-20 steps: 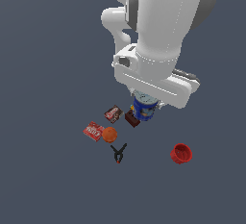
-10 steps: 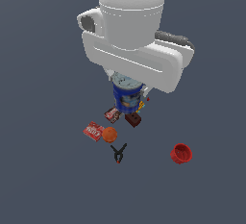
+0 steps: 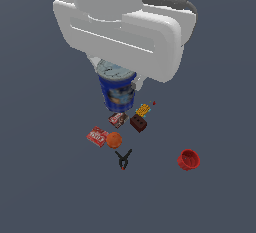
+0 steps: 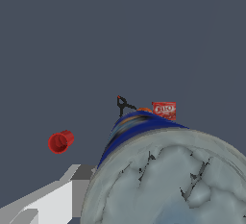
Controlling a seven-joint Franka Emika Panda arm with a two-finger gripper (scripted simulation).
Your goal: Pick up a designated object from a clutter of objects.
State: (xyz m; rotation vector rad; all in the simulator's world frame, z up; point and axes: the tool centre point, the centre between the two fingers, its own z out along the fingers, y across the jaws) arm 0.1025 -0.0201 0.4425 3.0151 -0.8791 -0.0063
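I'm holding the blue can (image 3: 117,93) up off the counter (image 3: 45,187), above the red box (image 3: 118,119) & brown block (image 3: 139,123). Fingers (image 3: 118,79) are gripping it afaict, tho mostly hidden. Imo going up and sideways.

Plain dark grey-blue floor (image 3: 45,187) (flat, unmarked), filling the background in both views

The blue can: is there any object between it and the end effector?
Nothing visible. The blue can sits directly under the end effector, whose fingertips are partly hidden, and its pale top fills the lower right of the wrist view. The small boxes, orange ball, clamp and red cup lie apart from it.
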